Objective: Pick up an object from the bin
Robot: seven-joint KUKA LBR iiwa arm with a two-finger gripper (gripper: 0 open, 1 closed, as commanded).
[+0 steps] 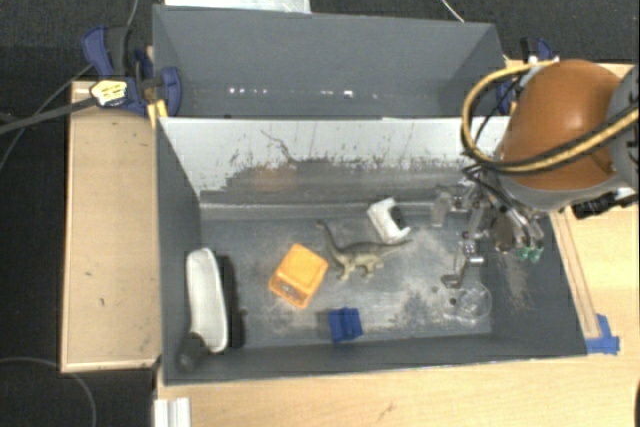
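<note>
In the grey metal bin [300, 165], right of frame: hand [468, 265] hanging low beneath the arm's orange cover [555, 125], directly over a small clear cup-like thing [472, 300] on the bin floor at lower right. Impossible to tell whether spread or pressed together; nothing visibly pinched. Judged from its see-through look, probably thin plastic or glass: light, stiff, smooth and likely slippery, perhaps apt to crack or skid away under a hard squeeze. Best taken, by that reckoning, across the rim or the narrower body, with a gentle, centred pinch rather than from one edge. Exact shape and lie hard to make out against the scuffed floor. Well apart toward mid-frame: a grey-green toy dinosaur [352, 257], just beside a white curled piece [387, 220]; further left, an orange block [298, 275] and, near the front wall, a small blue block [344, 324]. At far left, a long white oblong thing [205, 300] along the side wall. None of these near enough to hinder a straight lift.
</note>
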